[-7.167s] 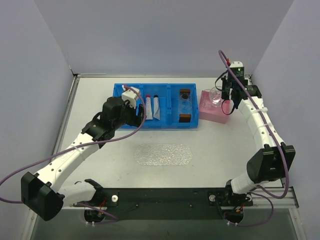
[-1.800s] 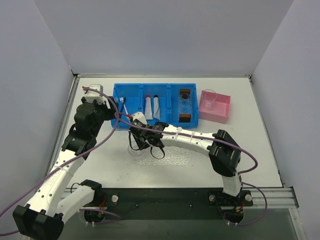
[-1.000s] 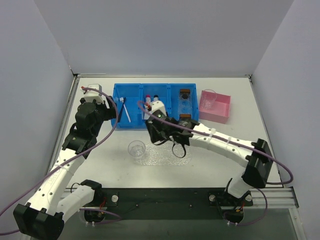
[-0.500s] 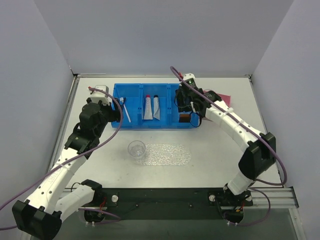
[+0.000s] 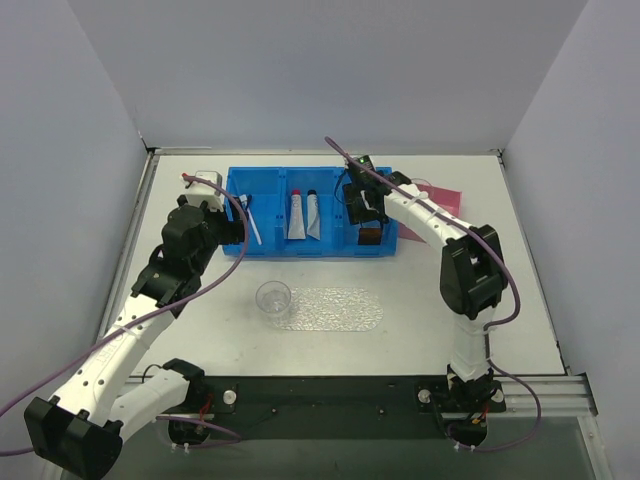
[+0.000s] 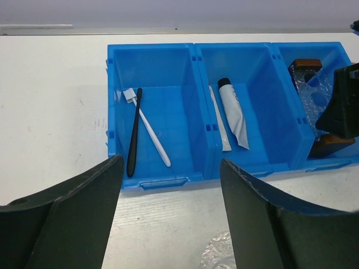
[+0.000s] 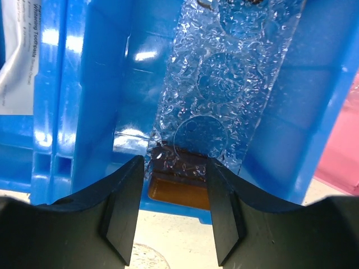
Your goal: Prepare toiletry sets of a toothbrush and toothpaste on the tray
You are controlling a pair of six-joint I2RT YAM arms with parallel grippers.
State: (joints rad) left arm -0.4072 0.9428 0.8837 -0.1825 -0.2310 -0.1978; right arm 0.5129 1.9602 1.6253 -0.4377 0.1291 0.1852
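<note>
In the blue bin [image 5: 337,247], a black toothbrush [image 6: 133,137] and a white toothbrush [image 6: 150,131] lie in the left compartment. Two toothpaste tubes lie in the middle one, a red-capped tube [image 5: 297,214] and a black-capped tube [image 6: 233,111]. The glittery clear tray [image 5: 340,310] lies on the table nearer the arms. My left gripper [image 6: 171,162] hangs open before the bin's front wall, nothing between its fingers. My right gripper [image 7: 174,162] is open above the near brown end of a clear holder [image 7: 224,73] in the right compartment.
A clear cup [image 5: 273,297] stands at the tray's left end. The pink box [image 5: 448,197] sits right of the bin, partly behind my right arm. The right gripper [image 6: 343,106] shows at the far right of the left wrist view.
My right arm swung from the tray area back to the bin's right compartment and settled over the clear holder. The left arm moved left and rose a little.
</note>
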